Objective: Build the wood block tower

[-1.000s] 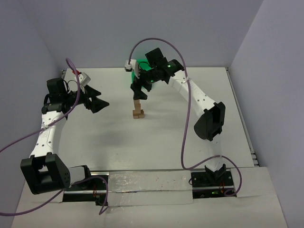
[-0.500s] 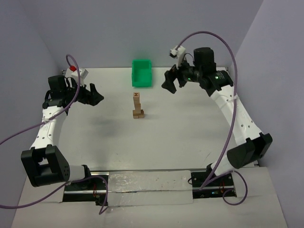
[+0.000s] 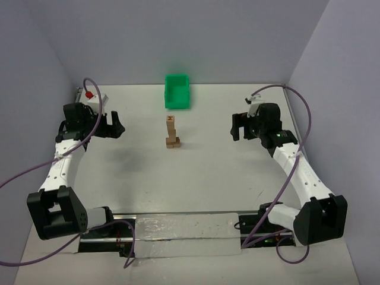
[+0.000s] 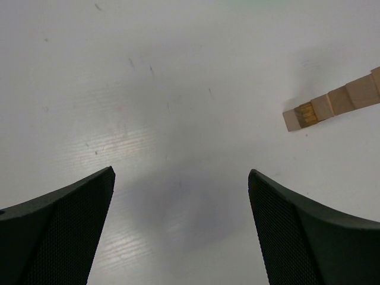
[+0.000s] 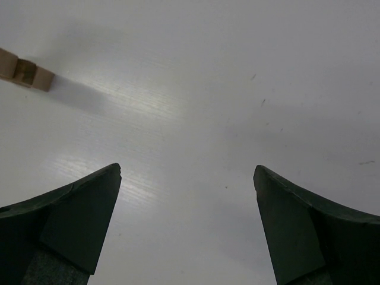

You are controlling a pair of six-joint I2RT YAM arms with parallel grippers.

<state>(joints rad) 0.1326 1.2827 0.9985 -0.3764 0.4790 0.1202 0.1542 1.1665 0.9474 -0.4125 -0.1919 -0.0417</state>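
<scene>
Upright tower (image 3: 171,133) near green bin (image 3: 177,92)

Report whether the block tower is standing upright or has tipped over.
Upright. In the top view the tower rises as a straight, narrow column from its wider base, and nothing is touching it.

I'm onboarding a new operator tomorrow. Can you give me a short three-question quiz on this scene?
1. True or false: an end effector is holding the tower.
2. Where does the green bin sit relative to the tower? A) behind it, near the far edge of the table B) on top of it C) in front of it, by the arm bases
3. Fill in: the left end effector and the right end effector both have their jaws ___.
Key: 1 false; 2 A; 3 open.
</scene>
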